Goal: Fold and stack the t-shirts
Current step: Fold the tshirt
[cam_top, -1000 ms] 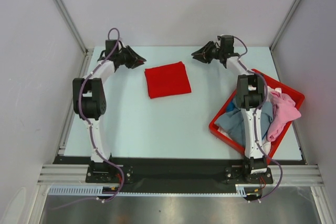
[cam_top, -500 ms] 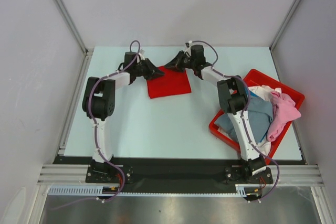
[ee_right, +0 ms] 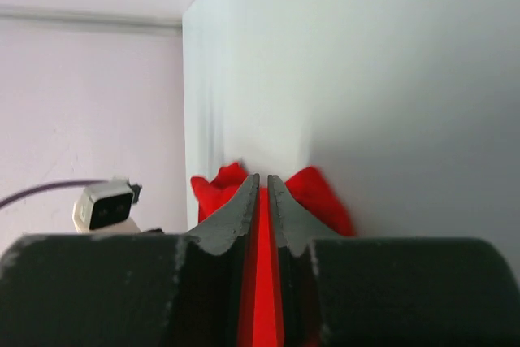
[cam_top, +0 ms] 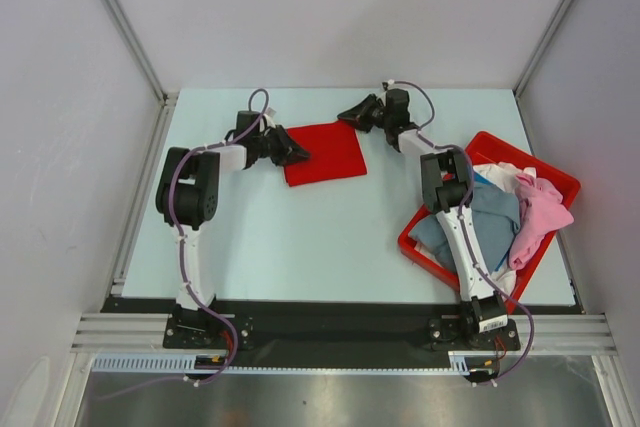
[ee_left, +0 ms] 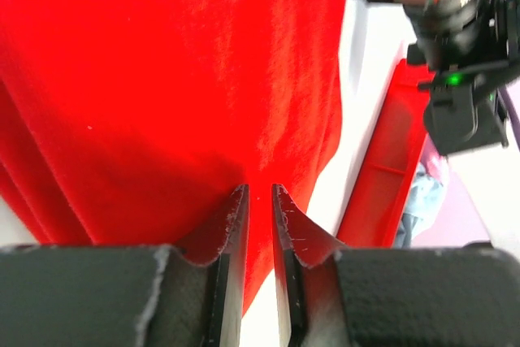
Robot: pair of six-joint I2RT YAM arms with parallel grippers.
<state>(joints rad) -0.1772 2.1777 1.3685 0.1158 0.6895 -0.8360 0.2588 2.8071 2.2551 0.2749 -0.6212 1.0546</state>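
Note:
The bright red t-shirt [cam_top: 322, 154] lies folded in a rough square at the far middle of the table. My left gripper [cam_top: 298, 156] rests at its left edge with the jaws almost together. In the left wrist view [ee_left: 258, 188] red cloth and bare table show through the thin gap, and the red cloth [ee_left: 179, 79] fills most of the frame. My right gripper [cam_top: 346, 115] is at the shirt's far right corner. In the right wrist view [ee_right: 263, 176] red cloth fills the slit between the jaws and bulges on both sides [ee_right: 321, 193].
The red plastic bin [cam_top: 548, 173] stands at the right, tilted, and holds a grey-blue shirt [cam_top: 485, 222], a pink one [cam_top: 540, 212] and a white one [cam_top: 498, 178]. Its wall also shows in the left wrist view [ee_left: 388, 168]. Frame posts and walls close off the back and sides.
Both grippers came in from the far corners to the red shirt. Since half a second ago the left slid down to the shirt's left edge and the right drew back rightward.

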